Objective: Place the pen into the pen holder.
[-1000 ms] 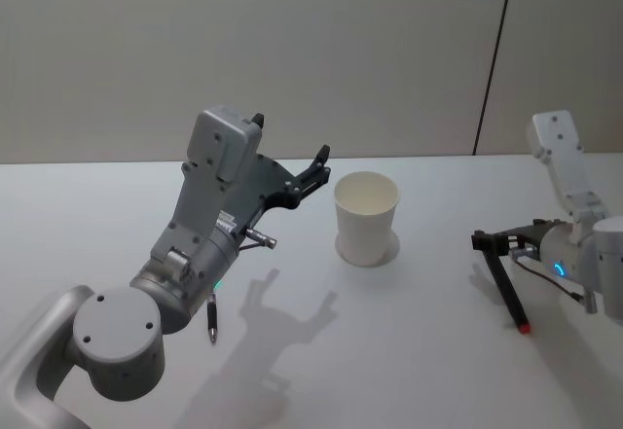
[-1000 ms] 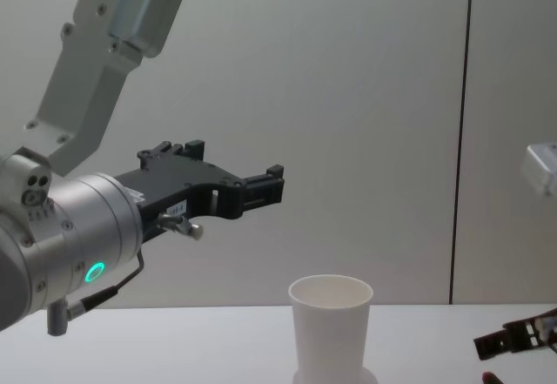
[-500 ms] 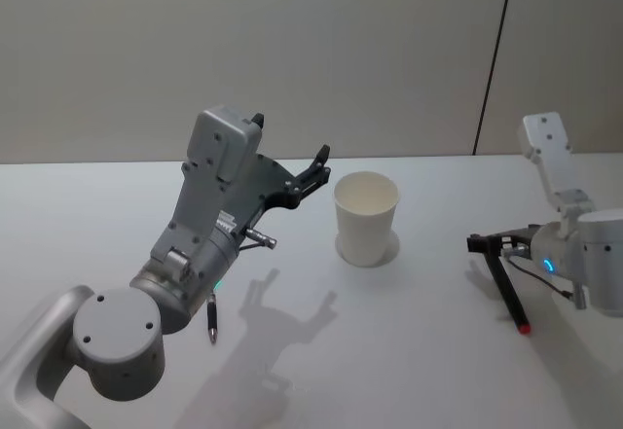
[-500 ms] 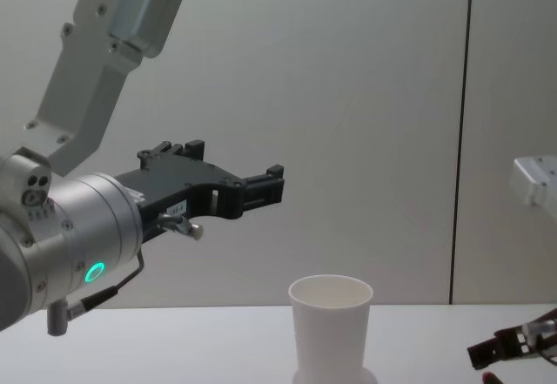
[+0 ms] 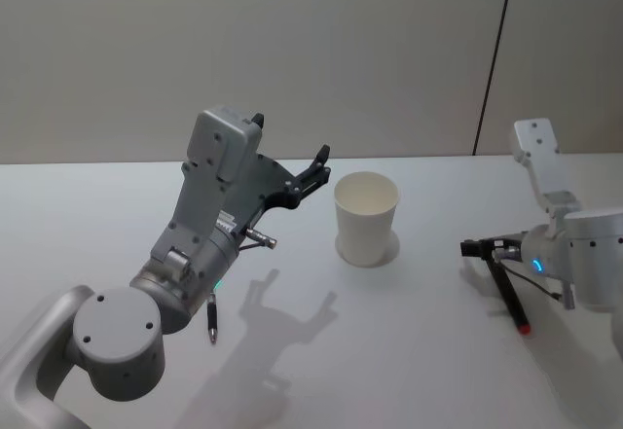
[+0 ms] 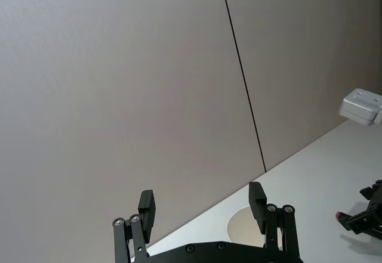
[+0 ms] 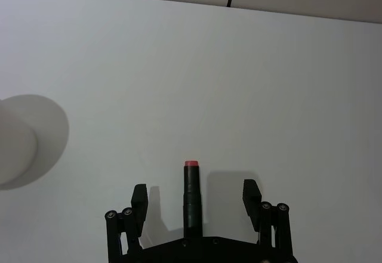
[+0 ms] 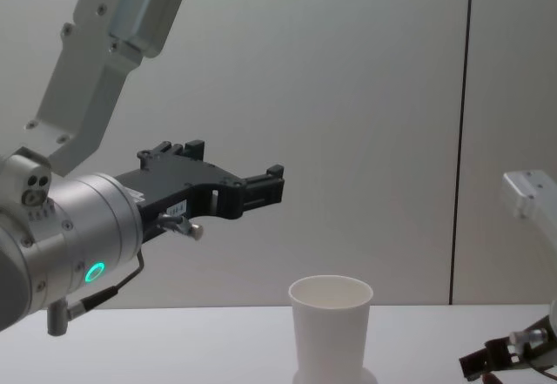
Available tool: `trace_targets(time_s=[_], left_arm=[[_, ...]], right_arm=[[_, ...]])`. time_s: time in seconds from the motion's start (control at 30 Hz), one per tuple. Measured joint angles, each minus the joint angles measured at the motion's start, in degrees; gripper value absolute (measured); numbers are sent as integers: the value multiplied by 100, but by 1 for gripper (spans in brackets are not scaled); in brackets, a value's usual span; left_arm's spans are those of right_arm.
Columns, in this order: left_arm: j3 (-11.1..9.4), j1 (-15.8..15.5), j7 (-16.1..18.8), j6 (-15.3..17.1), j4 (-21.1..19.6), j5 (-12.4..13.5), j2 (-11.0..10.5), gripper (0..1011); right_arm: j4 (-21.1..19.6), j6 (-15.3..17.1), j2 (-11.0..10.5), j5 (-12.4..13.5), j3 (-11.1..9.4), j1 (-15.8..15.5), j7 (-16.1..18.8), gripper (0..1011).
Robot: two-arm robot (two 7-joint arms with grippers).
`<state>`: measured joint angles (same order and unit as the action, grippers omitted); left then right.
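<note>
The pen holder (image 5: 366, 217) is a white paper cup standing upright at the table's middle, seen also in the chest view (image 8: 331, 332). The pen (image 5: 508, 296) is black with a red tip and lies flat on the table to the cup's right. My right gripper (image 5: 473, 248) is low over the pen's far end, open. In the right wrist view the pen (image 7: 191, 197) lies between the spread fingers (image 7: 250, 191), untouched. My left gripper (image 5: 317, 160) hangs open in the air, up and left of the cup.
The white table (image 5: 409, 351) stretches around the cup and pen. A grey wall with a dark vertical seam (image 5: 494, 59) closes the back. The left arm's big grey body (image 5: 200, 244) fills the near left.
My right gripper has slid a little leftward and down along the pen. The pen, the cup and the left arm have stayed put.
</note>
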<state>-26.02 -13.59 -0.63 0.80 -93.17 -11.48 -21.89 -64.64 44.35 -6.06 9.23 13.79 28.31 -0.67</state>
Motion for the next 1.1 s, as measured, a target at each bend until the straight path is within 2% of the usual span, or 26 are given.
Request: trace_targets(time_s=[0.17, 0.43, 0.8, 0.87, 0.97, 1.07, 1.1], left_arm=[[0, 0, 0, 0, 0, 0, 0, 1003], [0, 0, 0, 0, 0, 0, 0, 1003], [0, 0, 0, 0, 0, 0, 0, 1003], [0, 0, 0, 0, 0, 0, 0, 1003], [0, 0, 0, 0, 0, 0, 0, 1003], [0, 0, 0, 0, 0, 0, 0, 1003], [0, 0, 0, 0, 0, 0, 0, 1003]], right_arm=[[126, -39, 39, 7, 0, 57, -17, 1000], [290, -107, 87, 12, -9, 127, -29, 839], [649, -202, 163, -14, -23, 261, -94, 463], [704, -216, 173, -21, -25, 281, -106, 447], [865, -267, 200, -40, -34, 339, -147, 302], [954, -293, 215, -51, -39, 374, -163, 245], [998, -317, 224, -58, -43, 394, -174, 183]])
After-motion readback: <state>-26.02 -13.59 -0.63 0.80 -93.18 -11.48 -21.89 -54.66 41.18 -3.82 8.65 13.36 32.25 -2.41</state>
